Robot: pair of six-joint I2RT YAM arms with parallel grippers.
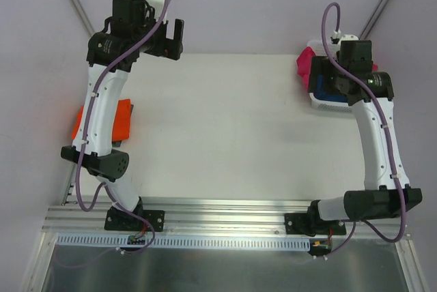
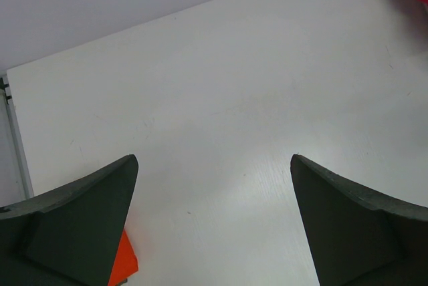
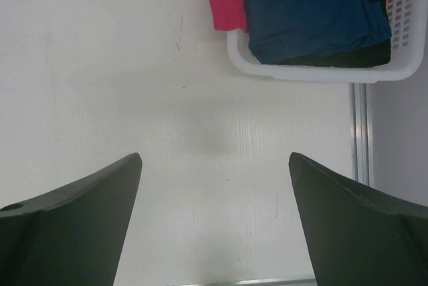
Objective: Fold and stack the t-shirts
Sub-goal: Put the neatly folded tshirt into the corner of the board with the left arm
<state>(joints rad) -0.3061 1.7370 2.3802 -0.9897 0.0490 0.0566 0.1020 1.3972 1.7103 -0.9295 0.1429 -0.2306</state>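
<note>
A folded bright orange t-shirt (image 1: 121, 119) lies at the table's left edge, partly under my left arm; its corner shows in the left wrist view (image 2: 126, 267). A magenta pink t-shirt (image 1: 304, 67) hangs over the basket's left rim, and a navy blue t-shirt (image 3: 311, 5) lies in the basket on a darker cloth (image 3: 364, 55). My left gripper (image 1: 172, 41) is open and empty, held high over the table's far left (image 2: 214, 159). My right gripper (image 1: 326, 80) is open and empty above the table beside the basket (image 3: 214, 156).
The white slatted basket (image 3: 301, 73) stands at the table's far right edge (image 1: 328, 106). A metal rail runs along the right edge (image 3: 359, 132). The aluminium frame with the arm bases (image 1: 225, 210) runs along the near edge.
</note>
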